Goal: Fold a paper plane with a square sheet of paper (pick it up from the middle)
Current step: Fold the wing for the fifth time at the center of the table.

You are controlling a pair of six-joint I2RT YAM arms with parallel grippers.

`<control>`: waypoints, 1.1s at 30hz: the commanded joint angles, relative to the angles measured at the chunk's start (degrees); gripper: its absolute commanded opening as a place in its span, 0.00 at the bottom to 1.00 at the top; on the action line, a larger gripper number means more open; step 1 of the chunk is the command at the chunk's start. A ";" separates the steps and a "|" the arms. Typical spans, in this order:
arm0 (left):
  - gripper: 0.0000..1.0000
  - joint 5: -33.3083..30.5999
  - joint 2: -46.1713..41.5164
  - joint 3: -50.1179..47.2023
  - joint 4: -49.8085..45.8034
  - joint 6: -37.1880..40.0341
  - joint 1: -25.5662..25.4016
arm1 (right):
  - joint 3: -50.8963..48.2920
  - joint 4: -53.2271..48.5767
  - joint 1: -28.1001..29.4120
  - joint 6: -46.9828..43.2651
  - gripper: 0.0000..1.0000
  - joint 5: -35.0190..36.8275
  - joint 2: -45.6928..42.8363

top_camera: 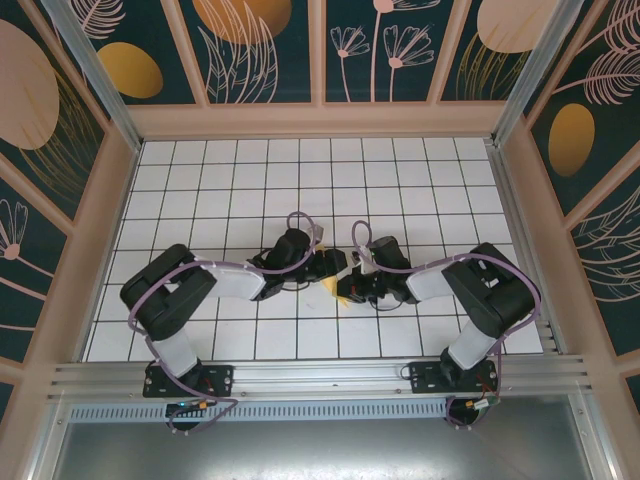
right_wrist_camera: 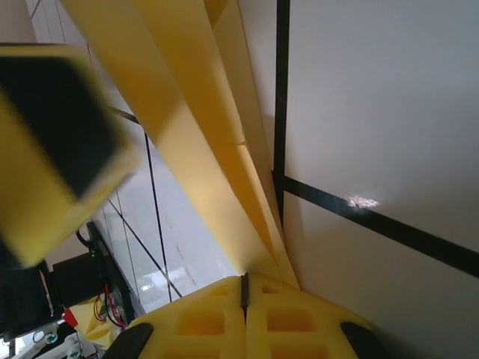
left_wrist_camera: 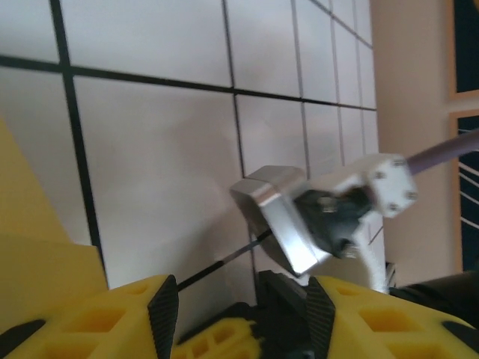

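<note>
- Aluminium rail (top_camera: 320,378) runs along the near edge of the table, with both arm bases bolted to it, well apart.
- From there the left arm (top_camera: 222,280) and the right arm (top_camera: 470,290) each bend inward. Their wrists meet around the middle of the table, a little toward the near side.
- Right gripper (right_wrist_camera: 244,284) has its yellow fingers pressed flat together, seam to seam, pinching one end of the folded paper (right_wrist_camera: 187,127).
- That paper is yellow-orange, in several long narrow layers lying over one another. It runs away from the closed fingers, low over the white tiles and alongside a black grid line.
- From above, the folded paper (top_camera: 333,286) is a small yellow speck between the two wrists.
- Left gripper (left_wrist_camera: 241,303) stands at a middling width, black pads facing each other, with bare tile showing through the gap.
- One of its fingers (right_wrist_camera: 52,142), blurred, sits just beside the paper. I cannot tell whether it touches.
- Just past the left gripper, a silver block (left_wrist_camera: 281,221) on the other wrist hangs over the tiles, with a purple cable (left_wrist_camera: 449,149) leading off it.
- Beyond the arms the table (top_camera: 250,180) stretches away in white tiles and black lines.
- Farthest back stand the walls (top_camera: 260,50), dark teal panels with pale plant drawings and orange ovals.
</note>
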 commanded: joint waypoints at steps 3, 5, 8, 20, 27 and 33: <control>0.51 -0.31 2.45 -0.84 2.87 -1.83 -0.12 | -1.47 -0.24 0.09 0.76 0.06 2.30 1.66; 0.51 -0.25 2.77 -1.13 3.32 -1.51 -0.02 | -1.60 -0.09 0.03 0.90 0.06 2.30 1.67; 0.51 -1.67 4.32 -0.54 1.27 -0.87 -0.01 | -1.82 0.46 0.01 1.17 0.06 2.21 1.24; 0.45 -7.12 7.32 0.09 -10.41 -1.39 -0.05 | 3.05 -12.34 1.75 -9.86 0.11 6.25 -11.31; 0.45 -7.03 7.82 0.98 -11.72 -0.62 -0.06 | 5.36 -16.13 4.83 -12.28 0.08 8.37 -8.26; 0.44 -7.39 8.01 1.15 -12.51 -0.27 -0.08 | 5.60 -17.82 5.11 -12.39 0.08 12.34 -4.64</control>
